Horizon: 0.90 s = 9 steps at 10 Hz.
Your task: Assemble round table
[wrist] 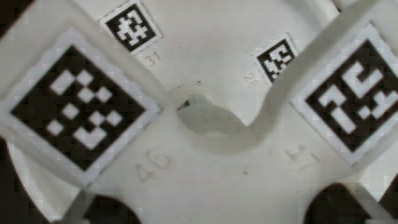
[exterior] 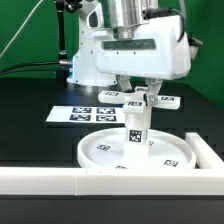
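Counting at frame centre, we see one round disc on the black surface, one upright post on it, one cross-shaped foot atop, grasped by our claw.

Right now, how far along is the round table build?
Done: the round disc lies flat, with the post standing upright at its centre. In hand: the gripper holds the cross-shaped foot piece at the post's top. Left: fixing the foot; I cannot tell whether it is seated yet.
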### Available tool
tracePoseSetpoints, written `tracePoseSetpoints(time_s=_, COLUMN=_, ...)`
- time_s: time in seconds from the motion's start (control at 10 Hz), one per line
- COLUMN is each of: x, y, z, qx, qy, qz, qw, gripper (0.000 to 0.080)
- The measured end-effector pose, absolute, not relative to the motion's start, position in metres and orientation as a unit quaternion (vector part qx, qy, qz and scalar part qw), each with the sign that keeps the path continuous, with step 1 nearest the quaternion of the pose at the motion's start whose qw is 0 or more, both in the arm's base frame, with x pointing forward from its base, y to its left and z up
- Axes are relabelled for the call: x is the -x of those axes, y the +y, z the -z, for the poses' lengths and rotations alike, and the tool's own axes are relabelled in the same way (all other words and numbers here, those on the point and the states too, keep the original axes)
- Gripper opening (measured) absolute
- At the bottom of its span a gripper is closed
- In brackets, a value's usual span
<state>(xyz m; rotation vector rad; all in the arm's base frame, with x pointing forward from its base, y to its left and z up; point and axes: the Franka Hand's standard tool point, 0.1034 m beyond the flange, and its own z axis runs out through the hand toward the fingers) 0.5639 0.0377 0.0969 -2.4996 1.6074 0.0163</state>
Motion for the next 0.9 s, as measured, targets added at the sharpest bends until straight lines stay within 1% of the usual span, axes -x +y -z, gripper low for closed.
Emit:
tracePoseSetpoints(time_s=0.2, x=-0.563, y=0.038, z=-0.096, qx=0.777, qy=0.622, qz=-0.004, qw=0.095, gripper=0.0448)
tracePoseSetpoints(time_s=0.4, x=-0.563, y=0.038, z=-0.096, qx=0.759, qy=0.644, qz=-0.007, qw=0.097, gripper=0.0448)
tracePoseSetpoints(time_s=0.6, x=-0.563, y=0.039, z=-0.096, qx=0.765, qy=0.637, qz=-0.007, qw=0.097, gripper=0.0627)
tracePoseSetpoints(time_s=0.7, x=-0.563, y=0.039, z=-0.103, qx=0.772, qy=0.628, qz=-0.009, qw=0.098, gripper=0.0627)
tracePoseSetpoints(time_s=0.9, x=-0.565, y=0.039, z=-0.128, qx=0.779, qy=0.617, qz=-0.011, qw=0.112, gripper=0.0648)
